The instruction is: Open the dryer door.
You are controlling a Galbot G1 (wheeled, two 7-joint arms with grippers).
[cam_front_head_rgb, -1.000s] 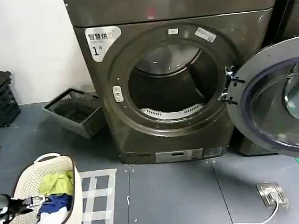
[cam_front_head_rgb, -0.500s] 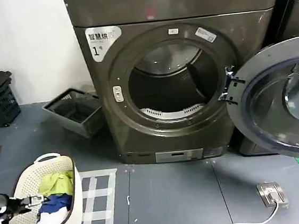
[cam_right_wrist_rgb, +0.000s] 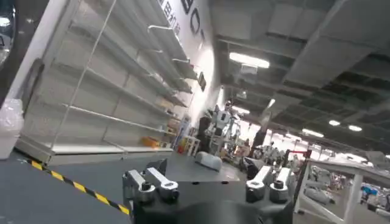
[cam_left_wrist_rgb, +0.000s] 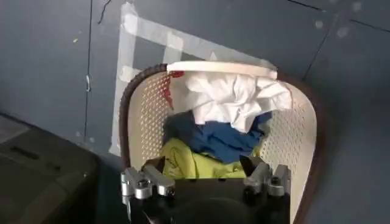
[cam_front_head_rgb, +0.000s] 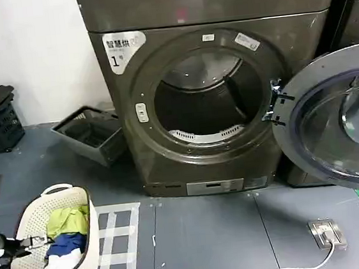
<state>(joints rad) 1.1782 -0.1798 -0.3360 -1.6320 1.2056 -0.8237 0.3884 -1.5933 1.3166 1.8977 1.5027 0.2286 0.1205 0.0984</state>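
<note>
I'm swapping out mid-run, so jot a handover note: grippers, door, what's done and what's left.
Left gripper: open, empty, low on the robot's left, over the laundry basket of clothes.
Right gripper: open, empty, pointing away into the room.
Dryer door: swung fully open to the right of the dryer marked "1"; drum exposed and looks empty.
Done: door opening.
Left: nothing on the door.

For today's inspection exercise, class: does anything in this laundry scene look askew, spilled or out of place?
Nothing stands out: a dark basket left of the dryer sits upright beside the machine. The dryer door hangs wide open, and clothes stay inside the white laundry basket, over which the open left gripper hovers.
</note>
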